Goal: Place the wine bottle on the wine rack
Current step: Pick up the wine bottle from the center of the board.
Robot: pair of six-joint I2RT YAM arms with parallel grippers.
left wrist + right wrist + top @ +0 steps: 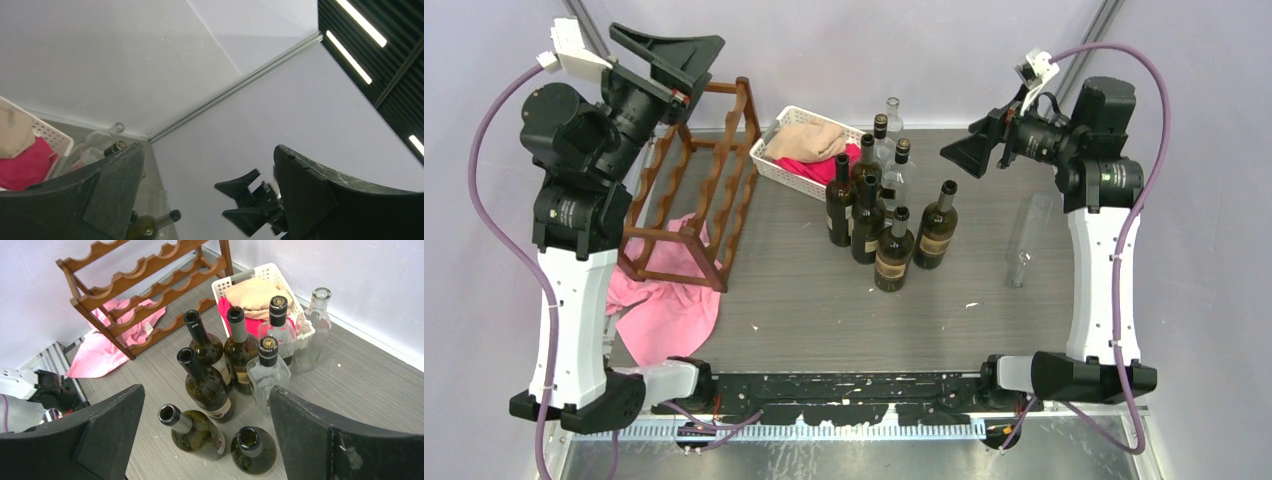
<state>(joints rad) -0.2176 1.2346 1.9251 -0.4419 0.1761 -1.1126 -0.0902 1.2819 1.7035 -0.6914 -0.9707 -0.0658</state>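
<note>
Several dark green wine bottles (894, 250) stand upright in a cluster mid-table, seen from above in the right wrist view (204, 387). The reddish-brown wine rack (674, 237) stands at the left rear with its tiers bare (107, 292). My left gripper (694, 70) is raised above the rack's top, open and holding nothing (207, 150). Raised at the right rear, my right gripper (959, 143) points at the cluster; it is open and holding nothing (206, 390). Two green bottles (252, 447) stand nearest below its fingers.
A white basket (796, 172) with beige and red cloth sits behind the bottles. Clear glass bottles (312, 330) stand among and behind the green ones; another clear bottle (1027, 240) lies on its side at the right. A pink cloth (669, 300) lies under and in front of the rack.
</note>
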